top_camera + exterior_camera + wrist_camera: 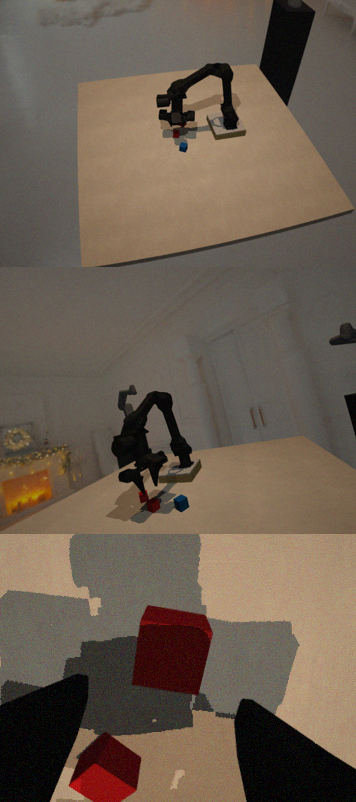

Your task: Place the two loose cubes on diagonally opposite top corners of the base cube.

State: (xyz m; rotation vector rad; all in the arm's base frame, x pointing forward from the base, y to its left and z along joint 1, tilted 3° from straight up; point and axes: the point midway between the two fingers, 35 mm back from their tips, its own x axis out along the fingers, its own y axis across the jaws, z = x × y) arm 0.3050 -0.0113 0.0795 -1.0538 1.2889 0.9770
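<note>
Two red cubes and a blue cube (183,147) (181,502) lie apart on the tan table (201,187) (259,482). My gripper (178,124) (147,486) (164,699) points down, low over the red cubes, open and empty. One red cube (176,133) (153,504) (172,651) lies ahead of the fingers, centred between them in the wrist view. The other red cube (143,496) (107,769) lies right beside the left fingertip and is mostly hidden under the gripper in the top view. No cube is between the fingers. The blue cube is not in the wrist view.
The arm's base stands on a pale slab (238,132) (184,478) just right of the cubes. A tall black column (284,49) stands off the table's far right corner. The arm casts grey shadows around the red cubes.
</note>
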